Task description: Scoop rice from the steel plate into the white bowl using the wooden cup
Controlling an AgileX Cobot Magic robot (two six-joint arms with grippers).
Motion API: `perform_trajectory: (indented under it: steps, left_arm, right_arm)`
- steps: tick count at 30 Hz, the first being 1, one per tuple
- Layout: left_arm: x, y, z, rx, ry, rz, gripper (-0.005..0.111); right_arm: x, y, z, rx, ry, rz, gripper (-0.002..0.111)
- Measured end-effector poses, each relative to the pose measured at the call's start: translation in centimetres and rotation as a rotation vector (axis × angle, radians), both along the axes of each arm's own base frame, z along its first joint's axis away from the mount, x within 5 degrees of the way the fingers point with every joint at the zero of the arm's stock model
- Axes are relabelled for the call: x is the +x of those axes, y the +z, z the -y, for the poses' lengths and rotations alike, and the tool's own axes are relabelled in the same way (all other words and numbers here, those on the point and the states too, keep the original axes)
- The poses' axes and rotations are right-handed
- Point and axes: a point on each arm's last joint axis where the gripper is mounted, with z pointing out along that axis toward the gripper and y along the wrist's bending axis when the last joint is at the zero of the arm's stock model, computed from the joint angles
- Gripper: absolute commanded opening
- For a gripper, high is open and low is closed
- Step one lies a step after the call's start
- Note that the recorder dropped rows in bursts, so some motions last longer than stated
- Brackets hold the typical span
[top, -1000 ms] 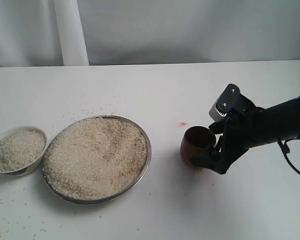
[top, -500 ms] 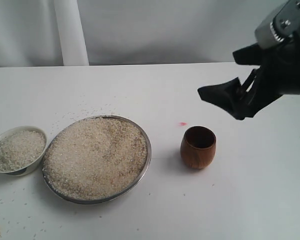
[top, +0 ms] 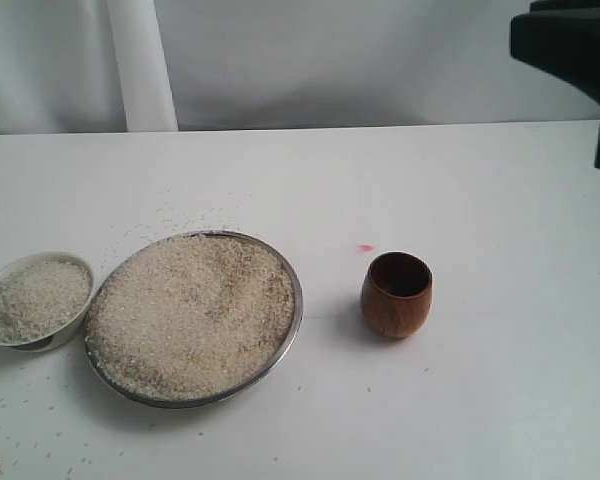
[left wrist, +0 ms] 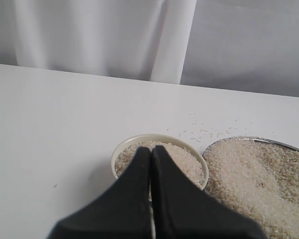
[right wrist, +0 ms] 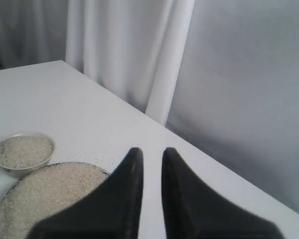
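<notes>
Brown wooden cup [top: 396, 294] stands upright on white worktop [top: 460, 180], well apart from steel plate [top: 297, 300], on plate's right in ext. view, nothing touching it. 1 s ago right fingers [right wrist: 130, 174] stood round the cup, then lifted off. Now right arm [top: 570, 40] is only a dark bulk far up and right of plate, at pic edge. Cup hasn't shifted. Right fingers nearly together, thin gap, nothing between. Left fingers [left wrist: 139, 172] pressed together, empty, pointing toward white bowl [top: 40, 257]. Bowl sits just beside plate's left. Rice [top: 190, 315] fills plate, more in bowl, loose grains round plate. Plate, bowl, rice unchanged.
</notes>
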Motion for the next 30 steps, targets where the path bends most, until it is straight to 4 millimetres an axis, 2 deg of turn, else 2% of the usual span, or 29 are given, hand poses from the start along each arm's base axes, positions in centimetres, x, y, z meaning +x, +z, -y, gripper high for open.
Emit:
perform_trajectory:
  steps: [9, 13, 21, 30]
  left_arm:
    - [0.0, 0.0, 0.0, 0.000, 0.000, 0.000, 0.000]
    - [0.0, 0.0, 0.0, 0.000, 0.000, 0.000, 0.000]
    - [0.0, 0.0, 0.0, 0.000, 0.000, 0.000, 0.000]
    - [0.0, 0.0, 0.0, 0.000, 0.000, 0.000, 0.000]
  right_arm:
    - [-3.9, 1.7, 0.2, 0.066, 0.044, 0.018, 0.000]
    - [-5.0, 2.2, 0.4, 0.076, 0.051, 0.047, 0.000]
    - [-4.7, 2.4, 0.7, 0.084, -0.004, 0.075, 0.000]
    - [-3.2, 3.7, 3.0, 0.143, -0.307, 0.212, 0.000]
